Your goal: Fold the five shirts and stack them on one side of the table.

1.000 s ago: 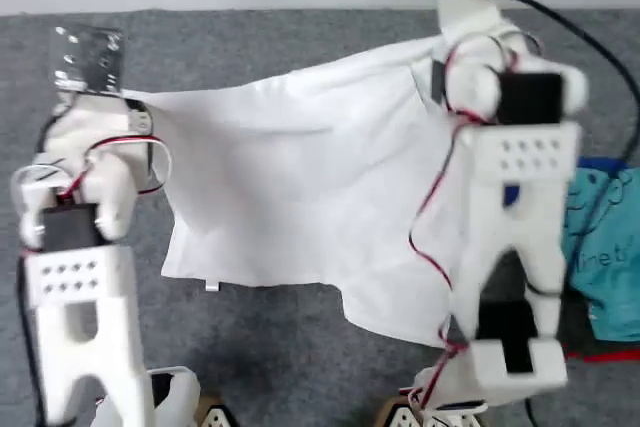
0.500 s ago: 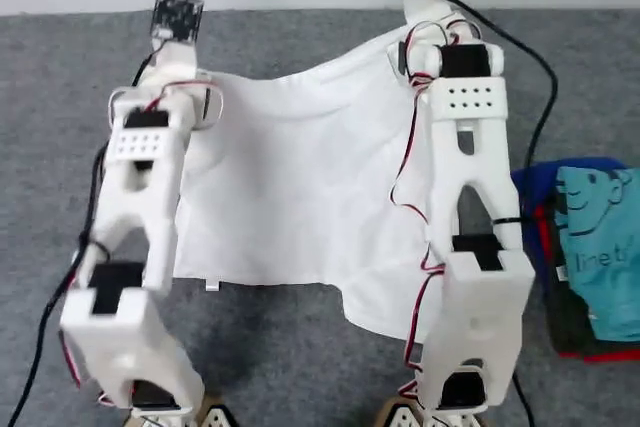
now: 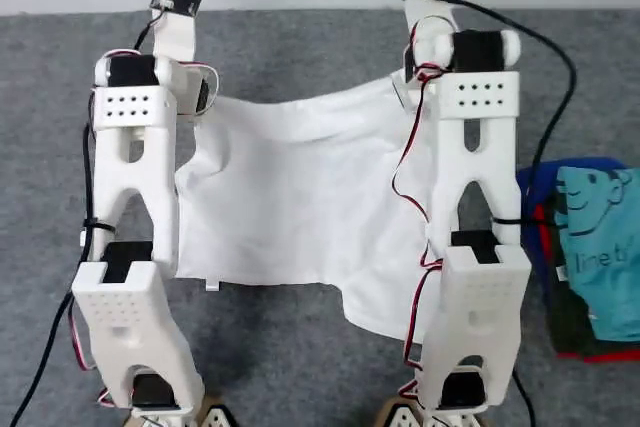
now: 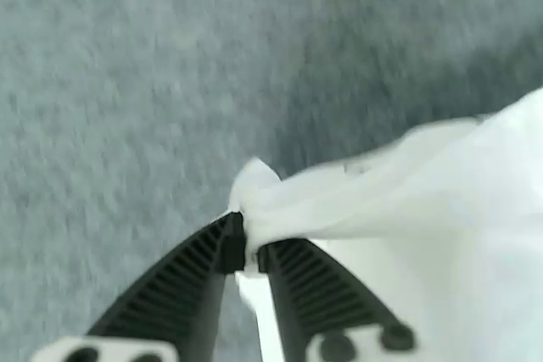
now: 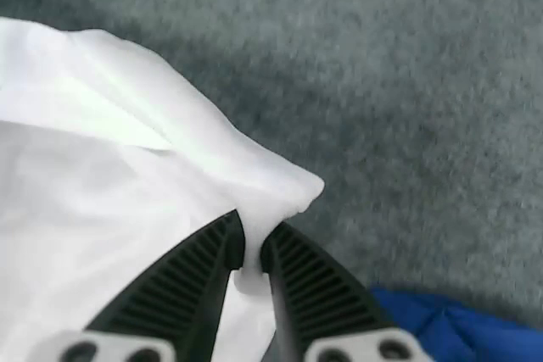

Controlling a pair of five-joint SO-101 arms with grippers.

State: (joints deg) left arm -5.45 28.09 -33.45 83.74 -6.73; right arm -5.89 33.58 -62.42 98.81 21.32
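Looks like the fold-over step on the white shirt (image 3: pixel 300 207), which is spread across the middle of the grey desk (image 3: pixel 300 47). The left claw (image 4: pixel 244 247) is pinched tight on 1 far corner of the shirt, and the right claw (image 5: pixel 252 247) is clamped the same way on the other far corner. Both corners look raised a little off the desk, and the far edge sags between the 2 arms. The near edge lies flat, with a bit of cloth poking out beside the right arm's base. Off to the right sits the stack of folded shirts (image 3: pixel 590 257), well apart from this one.

To do this well, the 2 arms probably want to travel together at the same pace. If 1 leads, the fold line will likely go diagonal. Spreading the claws slightly apart first should take out that sag, so the edge lands straight instead of bunching. The lift only needs to be high enough to clear the cloth underneath, since too much height may drag the near edge along. Each grip is on just a small nip of fabric, so a jerky move could pull a corner free. The far corners should come down right on the near ones before anything lets go.
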